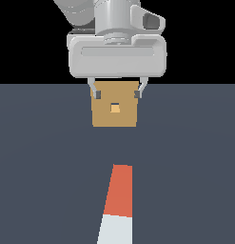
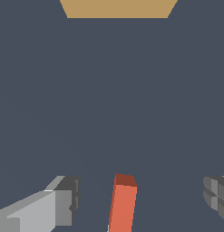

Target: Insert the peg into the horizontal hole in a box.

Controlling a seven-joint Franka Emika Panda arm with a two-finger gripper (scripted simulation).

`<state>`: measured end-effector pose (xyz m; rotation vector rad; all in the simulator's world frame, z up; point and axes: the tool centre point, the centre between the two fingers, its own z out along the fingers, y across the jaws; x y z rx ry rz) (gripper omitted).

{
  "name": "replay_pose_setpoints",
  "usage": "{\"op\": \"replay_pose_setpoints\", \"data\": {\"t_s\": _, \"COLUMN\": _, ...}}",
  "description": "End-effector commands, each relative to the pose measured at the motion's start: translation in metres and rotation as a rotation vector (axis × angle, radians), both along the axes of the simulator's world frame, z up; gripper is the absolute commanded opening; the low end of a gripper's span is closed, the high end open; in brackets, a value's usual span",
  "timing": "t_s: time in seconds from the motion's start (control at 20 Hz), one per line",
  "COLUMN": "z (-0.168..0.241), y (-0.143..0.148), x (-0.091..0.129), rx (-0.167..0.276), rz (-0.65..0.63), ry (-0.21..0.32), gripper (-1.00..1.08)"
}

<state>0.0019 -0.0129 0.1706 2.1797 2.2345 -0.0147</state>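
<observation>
The peg lies flat on the dark grey floor, its orange-red half pointing toward the box and its pale grey-white half at the frame's lower edge. The tan-brown box stands farther back, with the small lighter-orange square hole at its face's centre. My gripper hangs open and empty, its fingers spread about as wide as the box. In the wrist view the peg's orange-red end lies between the open fingers, below them, untouched. The box's lower front shows at the frame edge.
The dark grey floor stretches around the peg and the box. No other objects show.
</observation>
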Motion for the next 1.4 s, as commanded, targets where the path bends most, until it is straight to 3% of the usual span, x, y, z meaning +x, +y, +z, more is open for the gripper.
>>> {"op": "replay_pose_setpoints", "data": {"t_s": 0.0, "z": 0.000, "y": 0.000, "x": 0.000, "rx": 0.000, "rz": 0.000, "ry": 0.000, "gripper": 1.00}}
{"op": "replay_pose_setpoints", "data": {"t_s": 0.4, "z": -0.015, "y": -0.034, "x": 0.000, "rx": 0.002, "rz": -0.020, "ry": 0.001, "gripper": 1.00}}
{"op": "replay_pose_setpoints", "data": {"t_s": 1.0, "z": -0.077, "y": -0.172, "x": -0.005, "rx": 0.014, "rz": -0.102, "ry": 0.004, "gripper": 1.00}}
{"op": "replay_pose_setpoints", "data": {"t_s": 1.35, "z": -0.099, "y": -0.219, "x": -0.007, "rx": 0.020, "rz": -0.130, "ry": 0.006, "gripper": 1.00}}
